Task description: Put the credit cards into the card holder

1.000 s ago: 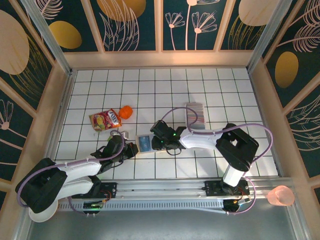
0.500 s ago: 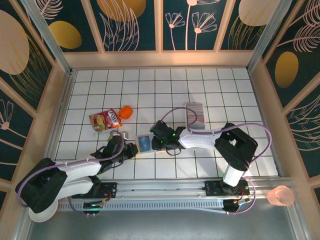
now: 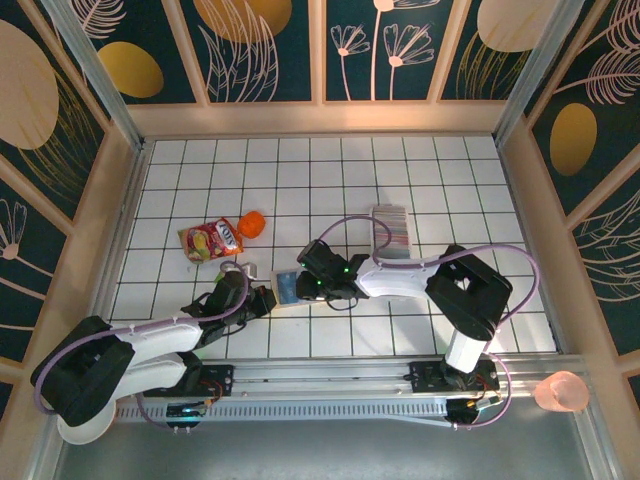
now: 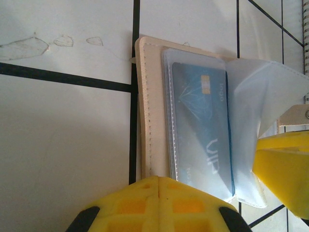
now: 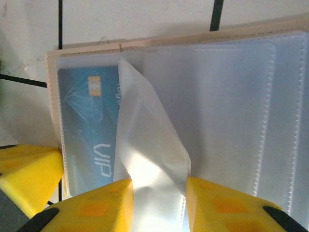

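Holding the right gripper part open around a clear sleeve of the card holder, pressing the closed left gripper on its cover, with the credit cards lying well behind the right gripper.

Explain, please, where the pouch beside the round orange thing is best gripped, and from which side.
Probably at its edge, coming straight down from above with the jaws across it. The pouch lies flat on the table, so its wide, thin body offers little to pinch.
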